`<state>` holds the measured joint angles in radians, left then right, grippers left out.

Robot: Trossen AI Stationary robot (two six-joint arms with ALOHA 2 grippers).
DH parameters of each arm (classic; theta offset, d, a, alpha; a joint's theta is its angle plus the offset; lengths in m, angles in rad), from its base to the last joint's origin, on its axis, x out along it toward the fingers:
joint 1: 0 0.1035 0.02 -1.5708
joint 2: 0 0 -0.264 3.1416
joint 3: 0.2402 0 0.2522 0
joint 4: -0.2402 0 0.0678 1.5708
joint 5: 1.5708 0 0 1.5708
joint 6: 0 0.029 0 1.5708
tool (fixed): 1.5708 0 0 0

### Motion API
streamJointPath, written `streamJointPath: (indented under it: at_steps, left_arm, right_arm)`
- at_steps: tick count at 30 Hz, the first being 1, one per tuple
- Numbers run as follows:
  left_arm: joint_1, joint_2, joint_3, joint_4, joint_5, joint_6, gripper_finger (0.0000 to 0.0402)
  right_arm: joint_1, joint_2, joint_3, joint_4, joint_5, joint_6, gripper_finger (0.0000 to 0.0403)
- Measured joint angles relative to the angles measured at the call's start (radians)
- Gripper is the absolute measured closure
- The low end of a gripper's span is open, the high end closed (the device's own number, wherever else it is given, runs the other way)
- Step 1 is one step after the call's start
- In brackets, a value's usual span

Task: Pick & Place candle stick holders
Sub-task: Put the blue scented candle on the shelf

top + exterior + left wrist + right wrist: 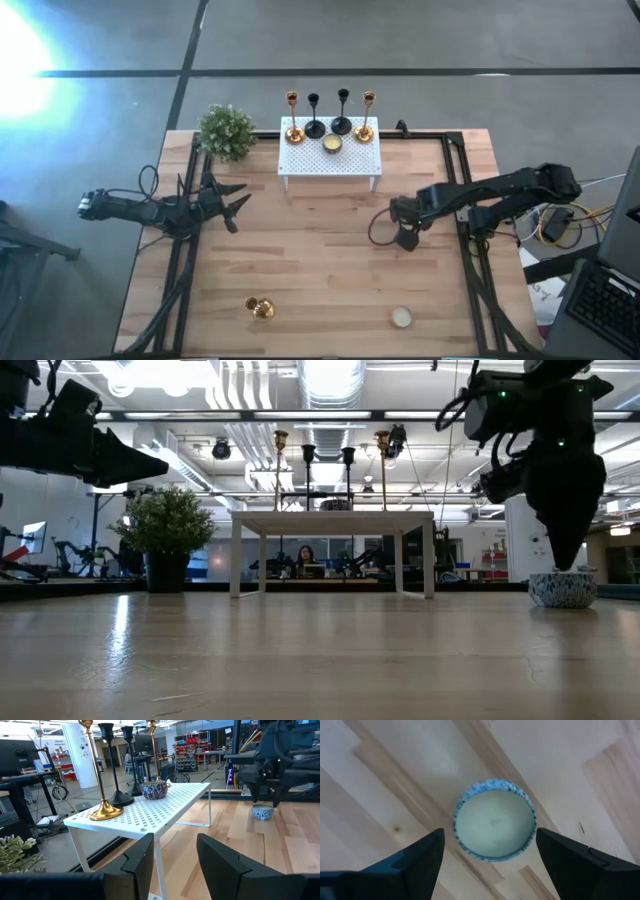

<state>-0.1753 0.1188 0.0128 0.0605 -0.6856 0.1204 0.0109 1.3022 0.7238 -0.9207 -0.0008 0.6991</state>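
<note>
Four candle stick holders stand by their bases on the white perforated rack (330, 160) at the far edge: gold (293, 130), black (315, 126), black (342, 122), gold (365, 129). They also show in the left wrist view, gold (105, 809) in front. Another gold holder (260, 308) lies on its side near the table's near edge. My left gripper (238, 200) is open and empty, left of the rack, pointing at it. My right gripper (405, 238) is open and empty, pointing down above the table, right of centre.
A small patterned bowl (332, 143) sits on the rack among the holders. A blue-rimmed candle bowl (401, 317) rests on the table below my right gripper; it shows between my right fingers (495, 822), untouched. A bushy potted plant (226, 131) stands at the far left corner.
</note>
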Motion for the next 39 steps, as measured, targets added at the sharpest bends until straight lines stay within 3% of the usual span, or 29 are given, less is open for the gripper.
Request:
streamJointPath:
  at_steps: [17, 39]
  left_arm:
    - [0.0, 0.0, 0.0, 0.0, 0.0, 0.0, 0.0248]
    - [0.0, 0.0, 0.0, 0.0, 0.0, 0.0, 0.0248]
  right_arm:
    - [0.0, 0.064, -0.064, 0.137, -0.023, -0.005, 0.0069]
    - [0.0, 0.139, -0.092, 0.247, 0.007, -0.008, 0.0109]
